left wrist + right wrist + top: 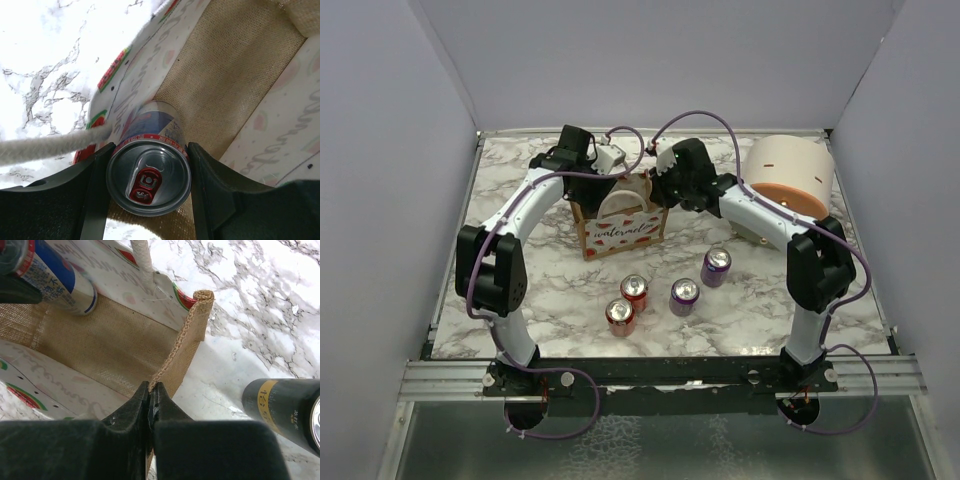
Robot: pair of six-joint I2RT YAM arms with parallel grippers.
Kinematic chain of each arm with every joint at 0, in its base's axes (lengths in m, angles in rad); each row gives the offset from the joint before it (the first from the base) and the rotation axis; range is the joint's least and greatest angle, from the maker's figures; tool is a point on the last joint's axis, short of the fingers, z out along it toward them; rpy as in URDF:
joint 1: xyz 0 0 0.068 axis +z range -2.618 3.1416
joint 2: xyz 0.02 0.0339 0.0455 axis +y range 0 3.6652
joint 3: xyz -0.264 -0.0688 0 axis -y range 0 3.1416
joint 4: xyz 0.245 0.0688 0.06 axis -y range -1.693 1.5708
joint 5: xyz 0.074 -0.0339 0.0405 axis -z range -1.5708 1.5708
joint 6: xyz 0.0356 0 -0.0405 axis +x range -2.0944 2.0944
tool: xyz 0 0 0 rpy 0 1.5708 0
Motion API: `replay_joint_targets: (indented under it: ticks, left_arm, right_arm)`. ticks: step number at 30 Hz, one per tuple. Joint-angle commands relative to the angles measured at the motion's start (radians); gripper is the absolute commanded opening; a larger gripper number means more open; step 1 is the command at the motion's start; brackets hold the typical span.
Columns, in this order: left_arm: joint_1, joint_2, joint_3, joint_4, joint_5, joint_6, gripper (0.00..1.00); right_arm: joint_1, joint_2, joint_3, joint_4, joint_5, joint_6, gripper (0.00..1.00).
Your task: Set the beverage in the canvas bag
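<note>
1. Currently the left gripper (148, 186) is clenched on the beverage can (148, 175). One finger presses each flank just under the top rim, and the red pull tab faces my wrist camera.
2. That can is already inside the mouth of the canvas bag (620, 228), which stands at 12 o'clock of the table's (520, 300) middle. The right wrist view shows the can's blue, white and red body leaning toward the bag's burlap floor. I cannot tell whether its base touches down.
3. The right gripper (151, 401) is pinched tight on the top edge of the bag's burlap end wall, apparently to keep the mouth spread.
4. Handling, as I judge it: the can is rigid, smooth and slippery. It is fairly heavy if full, so a side grip near the rim suits it. The thin wall would dent under too much squeeze.
5. The bag is soft and light and would shift or fold if nudged. A white rope handle (50, 147) lies across the left finger and could snag.
6. Nothing else shows inside the bag beyond this can.
7. At 6 o'clock of the bag stand one red can (634, 290), a second red can (620, 316), one purple can (684, 296) and a second purple can (716, 267).
8. A dark can (285, 410) with a gold band lies at 4 o'clock of the right gripper.
9. The peach domed container (788, 178) sits at 3 o'clock of the bag, and I cannot see what it holds
</note>
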Motion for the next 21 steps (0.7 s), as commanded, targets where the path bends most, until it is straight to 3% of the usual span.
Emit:
replay_joint_targets:
  ticks: [1, 9, 21]
  left_arm:
    - [0.006, 0.032, 0.060, -0.034, -0.010, 0.019, 0.00]
    - [0.006, 0.063, 0.022, -0.029, 0.014, -0.062, 0.00]
    - [0.005, 0.087, 0.000, -0.021, 0.043, -0.088, 0.19]
  right_arm:
    - [0.002, -0.051, -0.027, 0.014, -0.017, -0.007, 0.01]
    - [0.002, -0.065, -0.063, 0.044, -0.033, -0.008, 0.02]
    - [0.003, -0.053, -0.070, 0.050, -0.113, -0.005, 0.09]
